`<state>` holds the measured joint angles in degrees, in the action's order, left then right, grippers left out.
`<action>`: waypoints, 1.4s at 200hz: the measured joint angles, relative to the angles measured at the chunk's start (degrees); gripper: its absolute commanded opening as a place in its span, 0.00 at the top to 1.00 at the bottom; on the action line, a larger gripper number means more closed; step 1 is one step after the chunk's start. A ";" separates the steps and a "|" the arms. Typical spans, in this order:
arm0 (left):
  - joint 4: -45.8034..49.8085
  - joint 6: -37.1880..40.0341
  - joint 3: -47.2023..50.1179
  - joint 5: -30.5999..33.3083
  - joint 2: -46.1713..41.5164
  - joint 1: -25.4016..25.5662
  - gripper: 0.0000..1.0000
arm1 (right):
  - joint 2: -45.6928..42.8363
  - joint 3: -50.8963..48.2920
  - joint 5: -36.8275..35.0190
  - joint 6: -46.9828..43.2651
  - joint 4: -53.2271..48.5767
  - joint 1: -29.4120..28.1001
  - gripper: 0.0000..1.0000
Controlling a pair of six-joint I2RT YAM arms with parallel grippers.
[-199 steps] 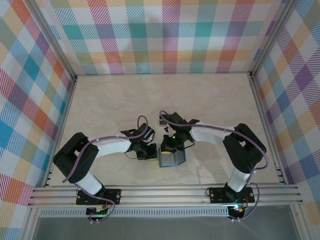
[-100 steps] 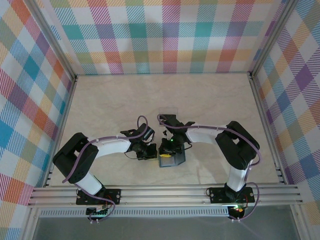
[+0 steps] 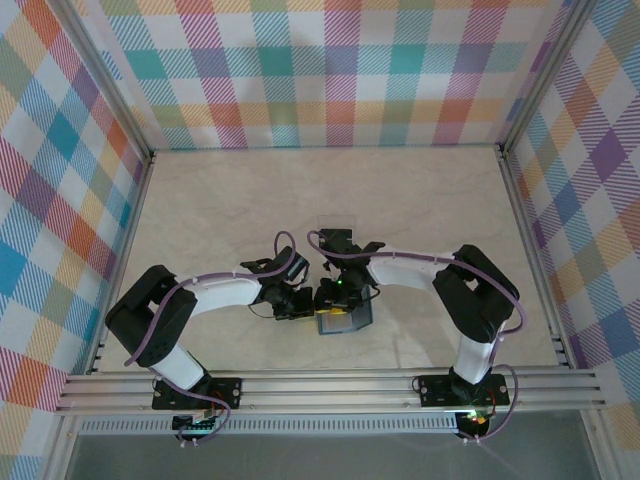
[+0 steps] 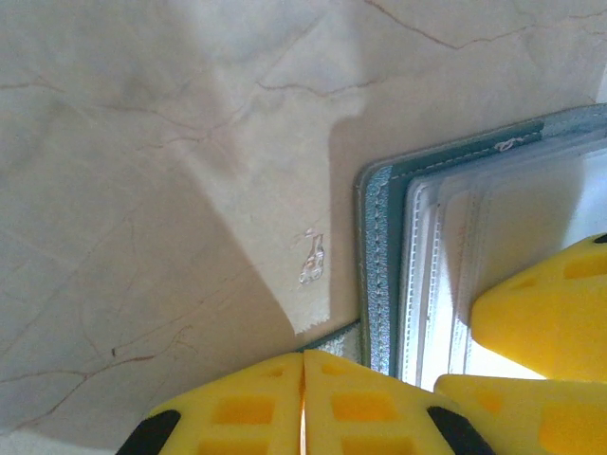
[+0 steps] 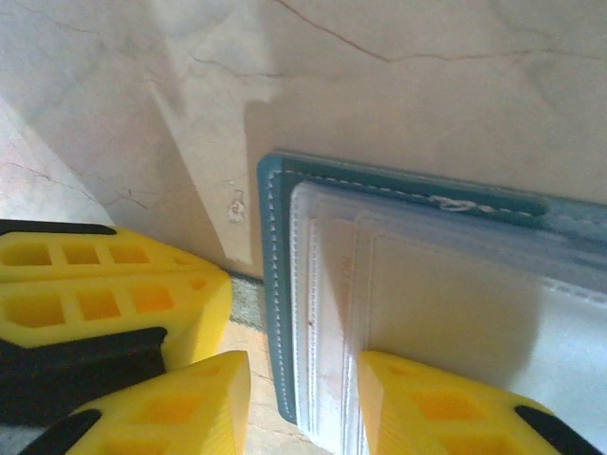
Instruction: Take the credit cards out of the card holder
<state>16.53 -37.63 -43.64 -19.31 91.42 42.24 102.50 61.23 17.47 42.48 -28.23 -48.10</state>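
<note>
- The holder [image 3: 345,320] lies open on the table [image 3: 420,200], near the grippers.
- The left end effector [image 4: 303,398] is clenched, apparently on the holder's side tab, pinning it.
- The right end effector [image 5: 303,372] is released, its jaws straddling the holder's stitched edge.
- Step in hand: probably going for the clear pocket pages, to turn them. I cannot tell whether the pale pockets [image 5: 427,303] hold cards.
- Next: pinch the edge of a clear pocket page only, then turn it over.

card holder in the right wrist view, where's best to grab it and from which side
Probably the stitched long edge of the card holder, where the teal cover and clear pockets stack into a thin flat lip. Come in from the table side; the right gripper has its jaws astride that edge, one finger over the pockets, one off the holder.
</note>
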 measured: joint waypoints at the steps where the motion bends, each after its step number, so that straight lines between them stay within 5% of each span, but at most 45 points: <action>1: 0.00 0.00 0.00 0.00 0.00 0.00 0.91 | -0.02 0.00 -0.07 -0.07 -0.15 0.00 0.61; 280: 2.80 1.44 -2.08 -0.17 1.22 -0.04 0.91 | -1.66 5.18 -24.61 -6.62 -23.54 0.13 0.51</action>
<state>19.33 -36.18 -45.71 -19.49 92.64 42.19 100.84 66.41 -7.14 35.86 -51.77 -47.97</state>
